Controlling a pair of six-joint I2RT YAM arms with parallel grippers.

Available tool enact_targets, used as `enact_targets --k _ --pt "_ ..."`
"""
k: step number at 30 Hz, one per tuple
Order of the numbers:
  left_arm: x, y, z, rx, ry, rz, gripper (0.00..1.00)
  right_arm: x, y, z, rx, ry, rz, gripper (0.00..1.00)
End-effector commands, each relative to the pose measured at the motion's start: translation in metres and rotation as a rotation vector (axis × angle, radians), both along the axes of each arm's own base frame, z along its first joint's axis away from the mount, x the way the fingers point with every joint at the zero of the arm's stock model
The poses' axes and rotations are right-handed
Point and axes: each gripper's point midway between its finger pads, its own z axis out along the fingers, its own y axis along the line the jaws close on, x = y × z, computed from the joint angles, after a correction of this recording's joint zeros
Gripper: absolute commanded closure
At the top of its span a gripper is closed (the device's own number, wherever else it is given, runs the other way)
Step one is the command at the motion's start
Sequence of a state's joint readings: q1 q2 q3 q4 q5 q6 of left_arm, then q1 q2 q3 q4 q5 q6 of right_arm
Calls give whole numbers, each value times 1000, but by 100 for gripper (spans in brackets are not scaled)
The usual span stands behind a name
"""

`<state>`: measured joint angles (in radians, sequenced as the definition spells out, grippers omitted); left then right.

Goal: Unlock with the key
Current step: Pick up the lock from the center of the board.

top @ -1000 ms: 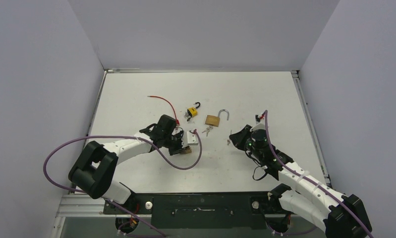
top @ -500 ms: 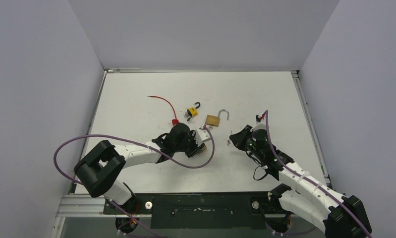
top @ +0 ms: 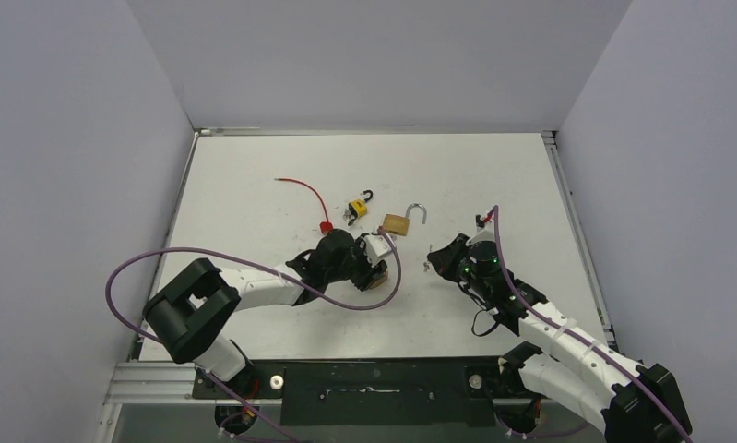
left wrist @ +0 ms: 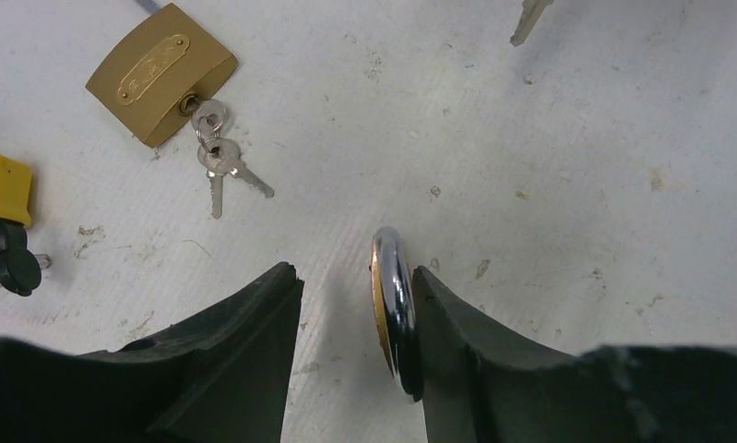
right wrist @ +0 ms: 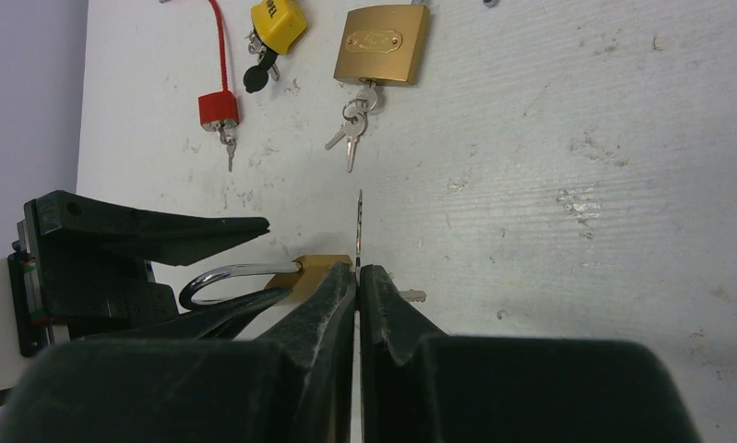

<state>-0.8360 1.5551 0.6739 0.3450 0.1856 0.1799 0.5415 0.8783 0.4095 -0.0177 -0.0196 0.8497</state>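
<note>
Jaws of the left gripper [left wrist: 355, 277] stand part open, chrome-shackled brass padlock [left wrist: 394, 309] leaning on one finger [left wrist: 457, 351]; right gripper [right wrist: 357, 277] pinches thin silver key [right wrist: 359, 226] beside that padlock; other padlocks and keys on white tabletop [left wrist: 576, 185] beyond.

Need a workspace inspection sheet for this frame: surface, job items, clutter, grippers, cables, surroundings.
Surface: white table, scuffed and specked.
Job's things: small brass padlock on edge inside left gripper, against one finger; key pinched edge-on in right gripper.
Clutter: large brass padlock, shackle open, key bunch in it; yellow padlock; red cable lock.
Grippers: left open; right shut on key.
Cables: left purple cable loops over the table; right purple cable follows its arm.
Surroundings: plain pale walls.
</note>
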Motion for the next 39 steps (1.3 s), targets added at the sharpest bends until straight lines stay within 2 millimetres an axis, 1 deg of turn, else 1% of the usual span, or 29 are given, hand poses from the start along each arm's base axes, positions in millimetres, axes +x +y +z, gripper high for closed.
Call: enact_targets --k 1,2,7,13,15,17,20,21,24,25,26,29,31,33,36,39 --pt "6 -6 11 -100 -37 45 55 9 1 23 32 -60 -10 100" --pt "6 -6 11 -115 -47 56 55 7 -1 18 18 -38 -11 100" --pt "0 -3 8 -135 -116 110 55 6 -2 15 11 -30 -16 100" --pt "-10 -9 -10 -118 -96 95 54 6 -2 14 12 -23 -17 100" --pt "-12 -11 -15 -115 -94 93 55 6 -2 14 12 -22 -18 100" --pt "-8 -9 -16 -115 -105 123 58 5 -3 13 10 -20 -18 100" --pt "-5 -9 -16 -132 -122 136 67 5 -3 13 9 -19 -19 100" --pt "-5 -9 -15 -142 -130 135 73 5 -4 13 7 -21 -19 100" --pt "-3 -11 -9 -178 -146 149 95 4 -4 14 1 -30 -8 100" --pt "-3 -11 -7 -184 -146 152 100 4 -4 14 -5 -33 -1 100" --pt "-3 -12 -5 -193 -144 152 100 3 -3 16 -9 -44 9 100" --pt "-6 -15 14 -234 -131 145 100 0 1 28 -13 -106 71 100" --pt "-6 -15 33 -266 -121 161 100 -5 9 43 1 -180 150 100" --pt "-7 -14 61 -337 -104 192 100 -13 19 62 33 -264 244 100" --pt "0 -2 102 -438 -64 324 100 -31 34 89 92 -383 381 100" --pt "-6 2 143 -504 -41 333 100 -47 44 109 139 -462 487 100"
